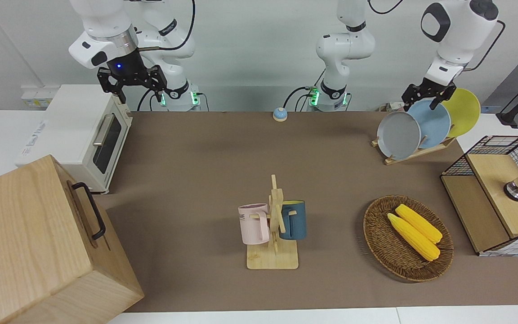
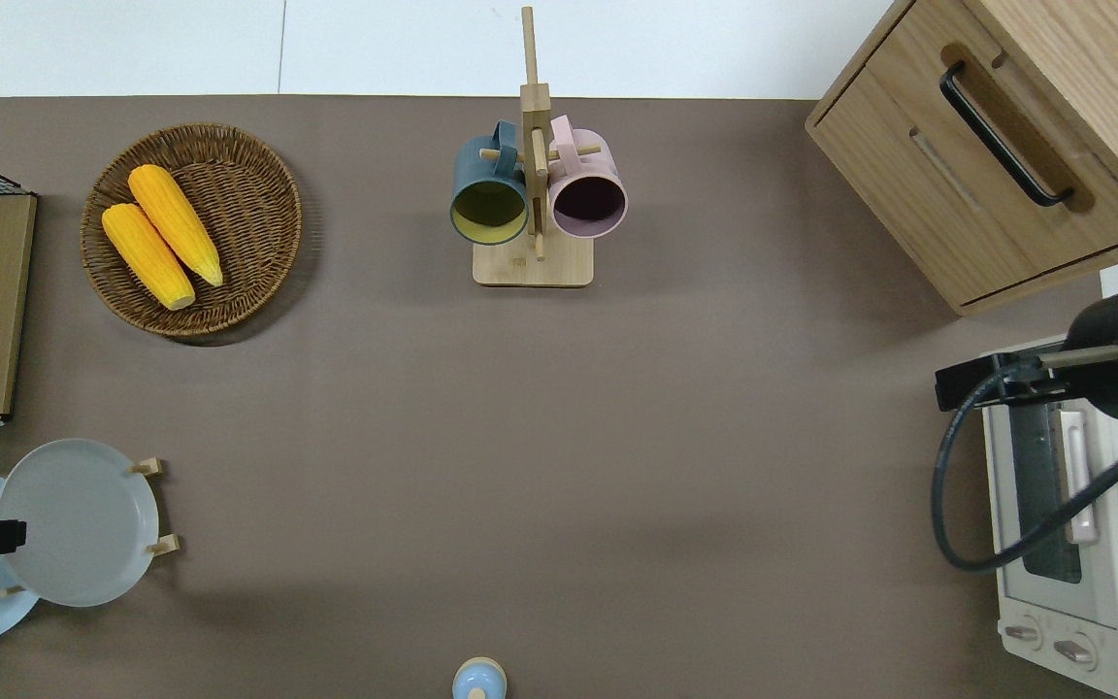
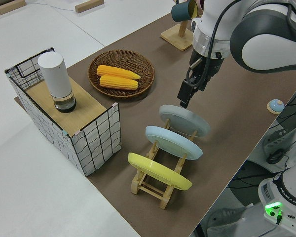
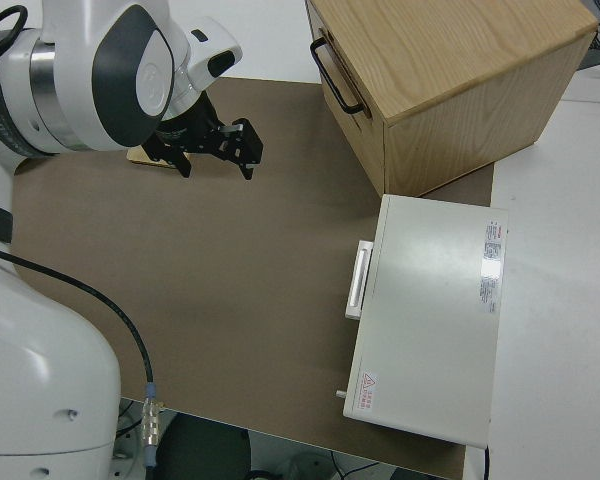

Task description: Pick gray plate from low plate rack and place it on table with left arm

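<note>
The left gripper [image 3: 184, 101] hangs just over the top rim of the gray plate [image 3: 184, 120], fingers pointing down and spread apart. The plate leans in the end slot of the low plate rack [image 3: 160, 183], at the left arm's end of the table [image 2: 559, 408], close to the robots. The light blue plate [image 3: 173, 141] and the yellow plate [image 3: 159, 171] lean in the next slots. In the overhead view the blue plate is cut off at the edge and the yellow one is out of sight. The right gripper [image 1: 138, 85] is parked, its fingers spread apart
</note>
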### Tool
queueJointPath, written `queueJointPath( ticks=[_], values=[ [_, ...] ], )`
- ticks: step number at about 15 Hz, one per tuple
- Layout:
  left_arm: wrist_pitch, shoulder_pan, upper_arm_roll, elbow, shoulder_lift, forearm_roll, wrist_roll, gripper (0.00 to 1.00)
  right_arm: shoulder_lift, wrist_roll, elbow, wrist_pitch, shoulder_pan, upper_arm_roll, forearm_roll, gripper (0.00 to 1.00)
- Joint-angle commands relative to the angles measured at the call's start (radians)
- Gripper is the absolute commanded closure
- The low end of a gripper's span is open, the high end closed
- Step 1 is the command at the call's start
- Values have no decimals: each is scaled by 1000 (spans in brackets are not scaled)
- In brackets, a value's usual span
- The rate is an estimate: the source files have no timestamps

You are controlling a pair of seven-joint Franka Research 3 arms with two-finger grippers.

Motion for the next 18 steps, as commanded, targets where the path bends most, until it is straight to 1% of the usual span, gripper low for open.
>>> queueJointPath(
  ticks=[1,5,9,15,16,18],
  values=[
    [109,15,-3,-122,-40,18,10,9,-2,0,6,-14,-7,5,7,11],
    [223,40,-3,-203,-39,20,22,9,-2,0,6,-14,-7,7,7,13],
    [300,56,-3,-262,-37,20,25,7,-2,0,6,-14,-7,5,7,11],
    [303,55,-3,-273,-33,20,25,7,-2,0,6,-14,-7,5,7,11],
    [303,55,-1,-271,-34,20,25,34,-2,0,6,-14,-7,7,7,11],
    [303,55,-3,-271,-34,20,25,319,-2,0,6,-14,-7,5,7,11]
  ],
)
